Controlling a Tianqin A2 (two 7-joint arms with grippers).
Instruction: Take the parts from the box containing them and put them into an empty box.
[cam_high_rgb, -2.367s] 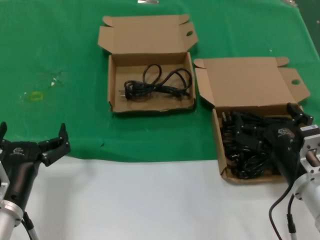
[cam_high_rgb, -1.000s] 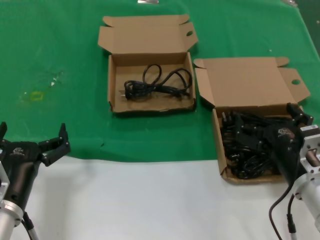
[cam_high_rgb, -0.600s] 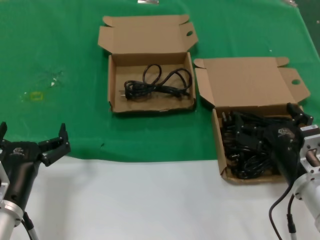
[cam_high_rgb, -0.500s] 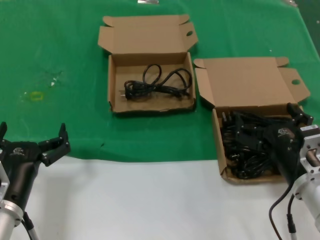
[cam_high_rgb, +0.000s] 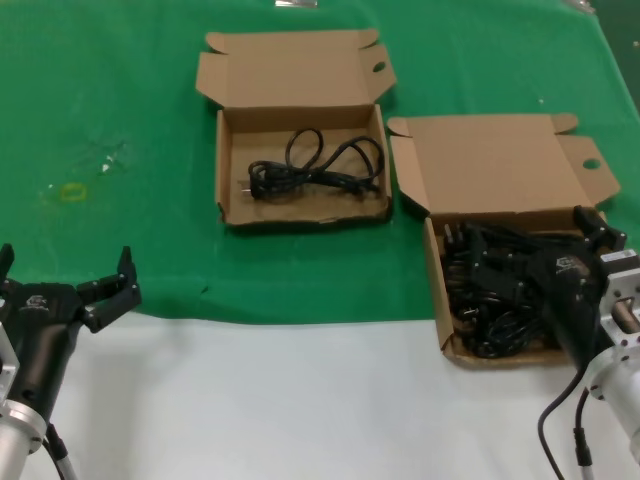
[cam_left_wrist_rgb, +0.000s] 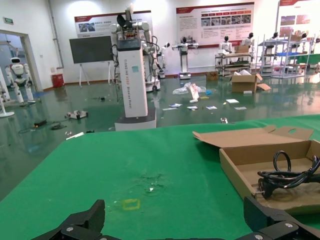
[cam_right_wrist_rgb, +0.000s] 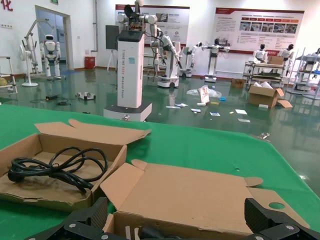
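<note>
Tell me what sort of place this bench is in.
Likely a robotics lab or demo hall: a white robot tower, humanoid robots on a glossy floor and poster boards stand behind the green table.

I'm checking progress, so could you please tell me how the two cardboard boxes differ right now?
The far cardboard box holds a single looped power cord; the near cardboard box holds a tangled pile of cords. The right gripper hangs over the near box, while nothing hangs over the far one. Both are brown, shallow, lids open.
</note>
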